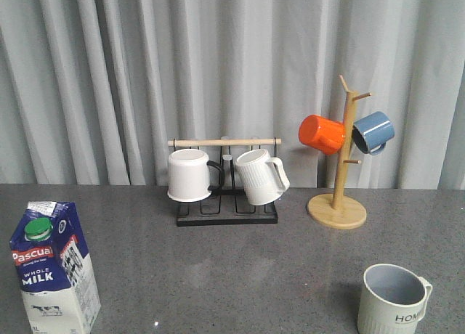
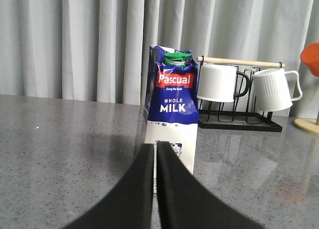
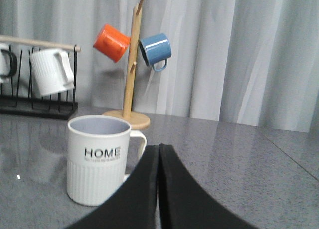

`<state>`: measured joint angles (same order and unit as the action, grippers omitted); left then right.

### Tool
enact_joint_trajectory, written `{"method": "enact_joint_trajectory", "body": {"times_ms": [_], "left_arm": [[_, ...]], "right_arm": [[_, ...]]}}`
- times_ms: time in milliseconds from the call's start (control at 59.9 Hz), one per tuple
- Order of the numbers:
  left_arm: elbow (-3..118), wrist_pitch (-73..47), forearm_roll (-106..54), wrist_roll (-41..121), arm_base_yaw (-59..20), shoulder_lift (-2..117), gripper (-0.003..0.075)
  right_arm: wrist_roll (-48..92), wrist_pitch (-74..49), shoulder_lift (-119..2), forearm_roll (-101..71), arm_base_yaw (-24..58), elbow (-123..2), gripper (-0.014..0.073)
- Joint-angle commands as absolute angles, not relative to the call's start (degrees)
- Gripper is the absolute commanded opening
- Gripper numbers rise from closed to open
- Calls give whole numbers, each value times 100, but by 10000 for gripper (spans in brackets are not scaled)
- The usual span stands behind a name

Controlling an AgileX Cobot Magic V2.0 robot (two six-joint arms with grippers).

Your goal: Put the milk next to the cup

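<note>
The milk (image 1: pixel 54 269) is a tall blue-and-white carton with a green cap, standing upright at the table's near left. In the left wrist view the milk (image 2: pixel 172 104) stands just ahead of my left gripper (image 2: pixel 155 145), which is shut and empty. The cup (image 1: pixel 393 300), a pale ribbed mug lettered "HOME", sits at the near right. In the right wrist view the cup (image 3: pixel 99 159) stands beside my right gripper (image 3: pixel 158 148), which is shut on nothing and apart from the handle. Neither gripper shows in the front view.
A black rack (image 1: pixel 227 212) with a wooden bar holds a plain white mug (image 1: pixel 190 175) and a white ribbed mug (image 1: pixel 260 176) at the back centre. A wooden mug tree (image 1: pixel 338 196) at the back right carries an orange mug (image 1: pixel 322 133) and a blue mug (image 1: pixel 373 132). Grey curtains hang behind.
</note>
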<state>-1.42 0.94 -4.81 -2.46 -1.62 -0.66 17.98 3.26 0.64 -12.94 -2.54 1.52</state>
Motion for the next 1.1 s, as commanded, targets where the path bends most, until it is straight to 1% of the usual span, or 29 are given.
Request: {"method": "enact_joint_trajectory", "body": {"times_ms": [0,100,251,384,501,601,668,752,819,869,919,986,1086], "left_arm": [[-251,568,-815,-306,-174,-142,-6],[-251,568,-1394,-351,-174,-142,-6],[-251,529,-1958,-350,-174,-142,-5],[-251,499,-2352,-365,-174,-142,18],[-233,377,-2747,-513,-174,-138,73],[-233,225,-3106,-690,-174,-138,151],[-233,228,-3377,-871,-174,-138,209],[-233,565,-3835,-1182,-174,-138,276],[-233,979,-4150,-1384,-174,-138,309],[-216,1195,-4208,-1413,-174,-138,323],[-78,1162,-4134,-1364,-179,-138,328],[292,755,-3724,-1084,-179,-131,328],[1142,-254,-2841,-505,-179,-52,328]], "right_arm": [[1342,872,107,-1870,-261,193,-2],[824,917,107,-2626,-261,193,-2],[777,902,107,-3142,-261,183,0],[757,431,107,-3117,-261,-104,45],[800,0,107,-3117,-261,-533,174],[808,0,107,-3123,-261,-723,337],[796,197,107,-3156,-261,-731,424],[745,739,107,-3190,-261,-731,487],[642,971,107,-3304,-261,-801,494],[718,841,65,-3315,-261,-950,493],[798,535,-41,-3315,-261,-1187,489],[1088,0,-341,-3195,-261,-1736,488],[1546,-745,-1000,-2833,-261,-2694,489]]}}
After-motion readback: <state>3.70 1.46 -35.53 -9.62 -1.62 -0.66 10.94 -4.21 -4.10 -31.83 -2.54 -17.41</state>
